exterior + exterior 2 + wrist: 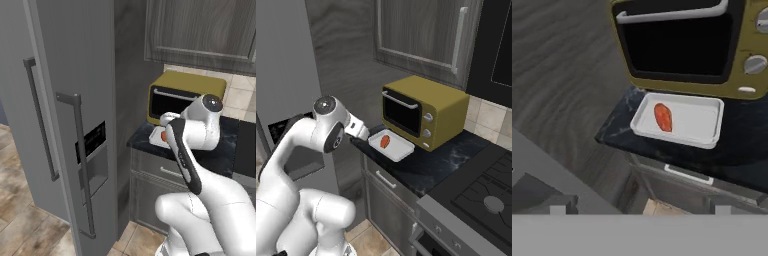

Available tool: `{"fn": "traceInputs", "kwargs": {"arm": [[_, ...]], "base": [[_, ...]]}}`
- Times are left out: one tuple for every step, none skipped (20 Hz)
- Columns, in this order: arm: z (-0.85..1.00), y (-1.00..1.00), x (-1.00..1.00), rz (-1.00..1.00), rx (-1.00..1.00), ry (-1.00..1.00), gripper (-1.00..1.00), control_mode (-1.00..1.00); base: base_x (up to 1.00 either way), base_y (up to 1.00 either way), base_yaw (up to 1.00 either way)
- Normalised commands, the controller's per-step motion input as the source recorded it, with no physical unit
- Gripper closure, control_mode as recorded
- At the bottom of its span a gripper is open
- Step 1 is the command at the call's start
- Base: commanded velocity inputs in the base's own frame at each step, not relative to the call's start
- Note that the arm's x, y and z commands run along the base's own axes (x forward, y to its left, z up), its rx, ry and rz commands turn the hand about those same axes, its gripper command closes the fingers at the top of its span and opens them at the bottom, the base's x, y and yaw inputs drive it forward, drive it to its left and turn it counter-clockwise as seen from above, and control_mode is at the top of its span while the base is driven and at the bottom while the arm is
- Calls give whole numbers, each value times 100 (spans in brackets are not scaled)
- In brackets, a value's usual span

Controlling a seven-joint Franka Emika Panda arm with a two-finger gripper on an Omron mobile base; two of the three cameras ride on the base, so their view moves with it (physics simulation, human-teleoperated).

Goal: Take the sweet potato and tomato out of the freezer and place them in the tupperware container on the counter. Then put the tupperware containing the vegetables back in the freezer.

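Sweet potato (663,117) is lying inside the tupperware container (704,122), which is sitting on the worktop (742,150) just before the yellow microwave (682,45), while the tool (639,210) is hanging spread wide, gripping nothing, beside the shut freezer (70,100).

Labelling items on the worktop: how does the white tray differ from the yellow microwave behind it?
The tray is white, shallow and open-topped; the microwave is mustard-yellow, a tall box with a dark door. The tray holds a sweet potato; the microwave's door is shut. Both sit on the black counter.
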Motion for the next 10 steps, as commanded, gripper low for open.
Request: {"fn": "traceInputs", "kwargs": {"arm": [[86, 32, -88, -8, 4, 23, -100, -100], [84, 29, -89, -8, 4, 23, -100, -100], [83, 21, -91, -7, 5, 24, -100, -100], [79, 16, -95, -7, 5, 24, -100, -100], [71, 9, -87, -5, 6, 26, -100, -100], [67, 5, -82, -4, 7, 29, -100, -100], [59, 4, -81, -3, 6, 29, -100, -100], [57, 0, -81, -2, 6, 28, -100, -100], [55, 0, -80, -1, 6, 28, -100, -100], [47, 0, -76, 0, 5, 27, -100, -100]], "base": [[0, 0, 0], [0, 0, 0], [0, 0, 0], [0, 0, 0], [0, 0, 0], [0, 0, 0], [0, 0, 0], [0, 0, 0], [0, 0, 0], [0, 0, 0]]}}
